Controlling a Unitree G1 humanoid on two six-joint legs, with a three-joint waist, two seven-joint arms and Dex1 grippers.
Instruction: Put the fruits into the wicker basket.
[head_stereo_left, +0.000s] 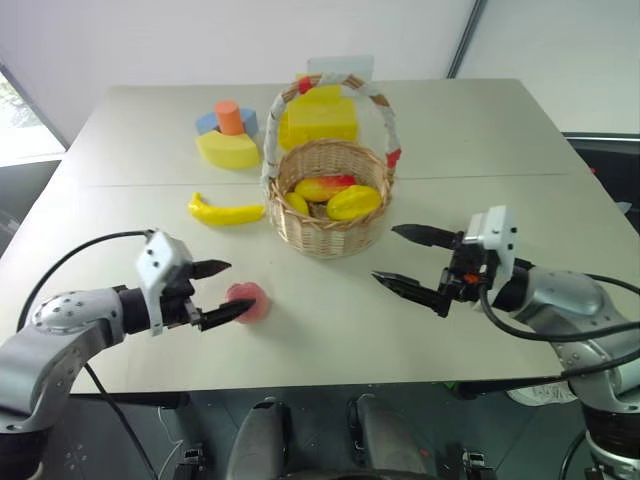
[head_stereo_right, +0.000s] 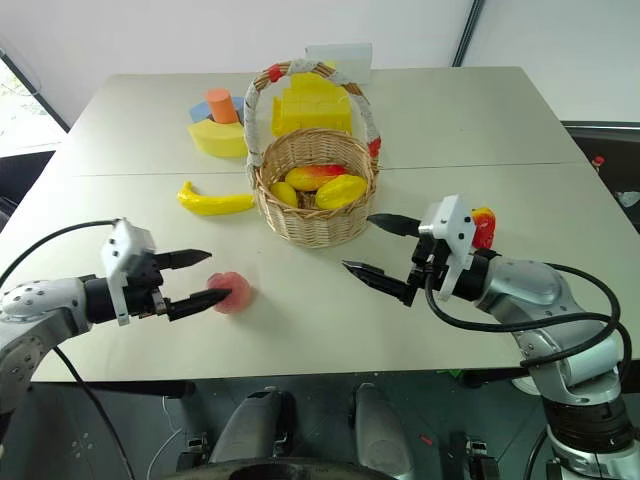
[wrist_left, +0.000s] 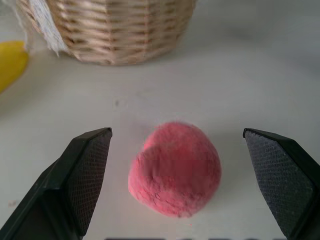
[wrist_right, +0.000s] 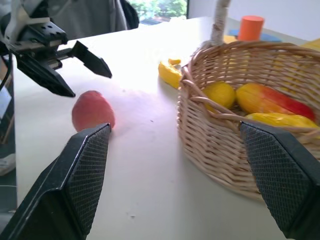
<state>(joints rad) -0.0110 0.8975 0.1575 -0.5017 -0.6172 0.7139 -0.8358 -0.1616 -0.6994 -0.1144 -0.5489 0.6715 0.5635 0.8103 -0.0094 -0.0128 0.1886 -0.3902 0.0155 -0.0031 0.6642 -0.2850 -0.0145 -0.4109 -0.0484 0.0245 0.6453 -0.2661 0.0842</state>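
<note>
The wicker basket (head_stereo_left: 325, 232) stands at the table's middle and holds a red-yellow mango-like fruit and two yellow fruits (head_stereo_left: 354, 201). A yellow banana (head_stereo_left: 226, 211) lies on the table just left of it. The pink bumpy fruit (head_stereo_left: 249, 302) rests on the table near the front left. My left gripper (head_stereo_left: 235, 288) is open, its fingertips (wrist_left: 90, 165) on either side of the pink fruit and not closed on it. My right gripper (head_stereo_left: 384, 254) hovers open and empty to the right of the basket, pointing left. A red-and-yellow strawberry-like fruit (head_stereo_right: 484, 227) lies behind the right wrist.
A big yellow block (head_stereo_left: 318, 115) stands right behind the basket. Yellow, blue and orange foam blocks (head_stereo_left: 228, 135) sit at the back left. A white card (head_stereo_left: 340, 68) stands at the far edge. The table's front edge runs just below both grippers.
</note>
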